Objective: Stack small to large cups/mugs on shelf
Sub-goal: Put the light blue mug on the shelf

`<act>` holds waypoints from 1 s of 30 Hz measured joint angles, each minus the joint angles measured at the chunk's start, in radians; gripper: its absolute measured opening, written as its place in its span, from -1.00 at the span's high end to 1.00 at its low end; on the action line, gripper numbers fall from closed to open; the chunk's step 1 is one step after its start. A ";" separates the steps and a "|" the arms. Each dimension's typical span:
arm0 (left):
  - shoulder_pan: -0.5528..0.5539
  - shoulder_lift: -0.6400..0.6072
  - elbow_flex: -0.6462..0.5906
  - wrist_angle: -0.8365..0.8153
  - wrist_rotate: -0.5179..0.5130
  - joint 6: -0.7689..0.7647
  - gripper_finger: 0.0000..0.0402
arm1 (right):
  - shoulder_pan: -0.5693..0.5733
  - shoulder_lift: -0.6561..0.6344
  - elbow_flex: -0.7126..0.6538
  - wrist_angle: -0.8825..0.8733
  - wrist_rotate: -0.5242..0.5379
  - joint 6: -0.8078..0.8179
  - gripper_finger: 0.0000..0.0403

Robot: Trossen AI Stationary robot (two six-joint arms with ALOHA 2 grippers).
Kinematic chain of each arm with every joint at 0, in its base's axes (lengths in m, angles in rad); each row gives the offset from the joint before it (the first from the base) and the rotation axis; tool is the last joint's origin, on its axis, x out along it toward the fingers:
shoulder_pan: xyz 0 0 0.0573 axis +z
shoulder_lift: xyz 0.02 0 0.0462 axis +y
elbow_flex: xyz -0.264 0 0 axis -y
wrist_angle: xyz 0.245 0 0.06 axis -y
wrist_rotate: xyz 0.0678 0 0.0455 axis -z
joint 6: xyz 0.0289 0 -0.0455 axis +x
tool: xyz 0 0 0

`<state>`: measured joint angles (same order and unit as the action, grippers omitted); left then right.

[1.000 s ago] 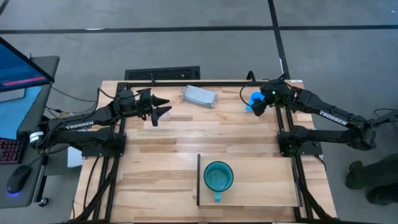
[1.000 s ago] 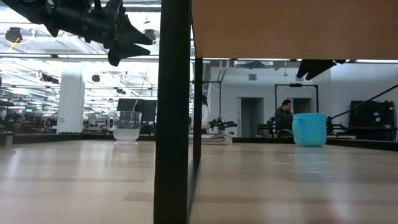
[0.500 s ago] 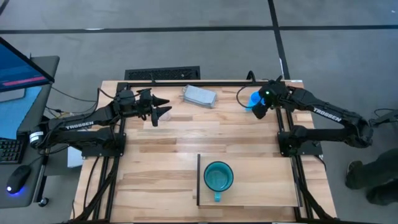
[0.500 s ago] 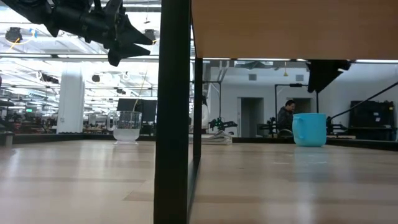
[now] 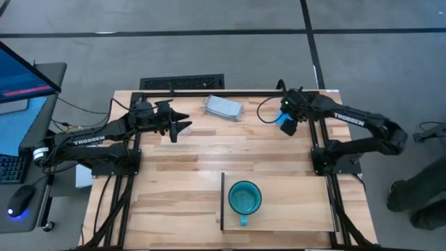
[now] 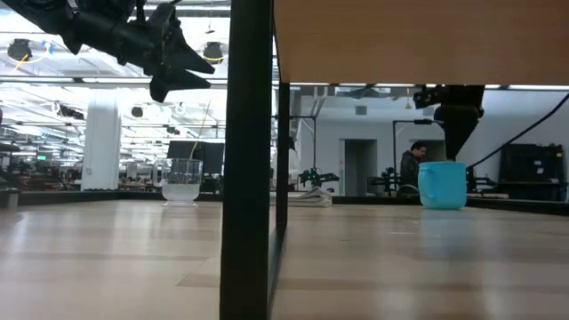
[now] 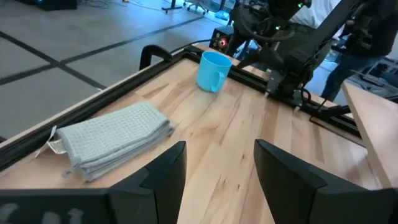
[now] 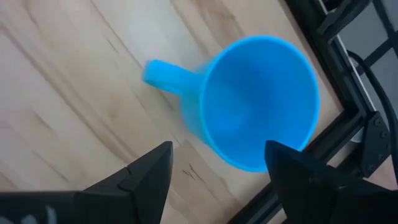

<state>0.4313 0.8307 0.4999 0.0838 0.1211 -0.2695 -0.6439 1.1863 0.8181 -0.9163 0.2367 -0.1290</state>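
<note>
The bright-blue mug [image 5: 283, 113] stands upright on its base near the table's far right edge; its handle [image 8: 165, 71] sticks out sideways. My right gripper [image 5: 287, 123] hovers open just above it [image 6: 458, 120], touching nothing. The teal mug [image 5: 244, 199] stands on the shelf board [image 5: 293, 209]. The clear cup [image 6: 181, 180] sits upright at far left. My left gripper [image 5: 178, 124] hangs open in the air above that area [image 7: 217, 180].
A folded grey-blue cloth [image 5: 223, 108] lies at the far edge between the arms [image 7: 112, 140]. The shelf's dark upright edge [image 5: 222, 202] stands left of the teal mug. A black frame rail [image 8: 323, 143] runs close behind the blue mug. A person [image 6: 411, 167] stands in the room beyond.
My right gripper has come down toward the blue mug and shifted slightly toward the table's left, ending just above the mug. The mug has stayed put. My left arm has kept still.
</note>
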 joint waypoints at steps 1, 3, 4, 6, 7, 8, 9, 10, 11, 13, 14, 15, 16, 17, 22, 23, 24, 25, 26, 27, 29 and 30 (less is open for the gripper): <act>0.000 0.000 0.000 0.000 0.000 0.000 0.11 | -0.008 0.006 0.000 0.005 0.000 -0.011 -0.38; 0.000 0.000 0.000 0.000 0.000 0.002 0.11 | -0.025 0.015 0.000 0.020 -0.002 -0.038 -0.38; 0.000 0.000 0.000 0.000 0.000 0.009 0.11 | -0.033 0.019 0.000 0.026 -0.003 -0.053 -0.38; 0.000 0.000 0.000 -0.002 0.000 0.020 0.11 | -0.045 0.027 0.000 0.034 -0.006 -0.074 -0.38; 0.000 0.000 0.000 -0.006 0.000 0.024 0.11 | -0.051 0.032 0.000 0.034 -0.018 -0.082 -0.38; 0.000 0.000 0.000 -0.007 0.000 0.028 0.11 | -0.058 0.038 0.000 0.034 -0.030 -0.088 -0.38; 0.000 0.000 0.000 -0.007 0.000 0.035 0.11 | -0.065 0.044 0.000 0.035 -0.039 -0.089 -0.38; 0.000 0.000 0.000 -0.007 0.000 0.041 0.11 | -0.069 0.052 0.000 0.034 -0.052 -0.089 -0.38; 0.000 0.000 0.000 -0.007 0.000 0.044 0.11 | -0.072 0.060 0.000 0.034 -0.061 -0.089 -0.38; 0.000 0.000 0.000 -0.007 -0.001 0.048 0.11 | -0.073 0.079 0.000 0.036 -0.070 -0.092 -0.38; 0.000 0.000 0.000 -0.007 -0.002 0.048 0.11 | -0.073 0.088 0.000 0.038 -0.074 -0.096 -0.38; 0.000 0.000 0.000 -0.007 -0.002 0.048 0.11 | -0.072 0.095 0.000 0.042 -0.079 -0.107 -0.38; 0.000 0.000 0.000 -0.007 -0.004 0.048 0.11 | -0.072 0.102 0.000 0.044 -0.080 -0.118 -0.38; 0.000 0.000 0.000 -0.007 -0.005 0.048 0.11 | -0.071 0.110 0.000 0.049 -0.080 -0.128 -0.38; 0.000 0.000 0.000 -0.014 -0.006 0.048 0.11 | -0.073 0.151 0.000 0.074 -0.080 -0.134 -0.27; 0.000 0.000 0.000 -0.014 -0.006 0.048 0.11 | -0.075 0.159 0.000 0.075 -0.080 -0.134 -0.22; 0.000 0.000 0.000 -0.015 -0.006 0.047 0.11 | -0.078 0.166 0.000 0.075 -0.081 -0.134 -0.15; 0.000 0.000 0.000 -0.017 -0.006 0.047 0.11 | -0.080 0.172 0.000 0.075 -0.082 -0.134 -0.07; 0.000 0.000 0.000 -0.022 -0.006 0.047 0.11 | -0.080 0.179 0.000 0.076 -0.082 -0.134 0.01; 0.000 0.000 0.000 -0.023 -0.006 0.046 0.11 | -0.081 0.185 0.000 0.076 -0.082 -0.134 0.11; 0.000 0.000 0.000 -0.023 -0.007 0.043 0.11 | -0.088 0.192 0.000 0.075 -0.083 -0.134 0.33; 0.000 0.000 0.000 -0.023 -0.007 0.043 0.11 | -0.092 0.194 0.000 0.075 -0.083 -0.134 0.45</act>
<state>0.4313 0.8307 0.4999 0.0608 0.1139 -0.2264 -0.7356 1.3799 0.8181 -0.8410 0.1537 -0.2630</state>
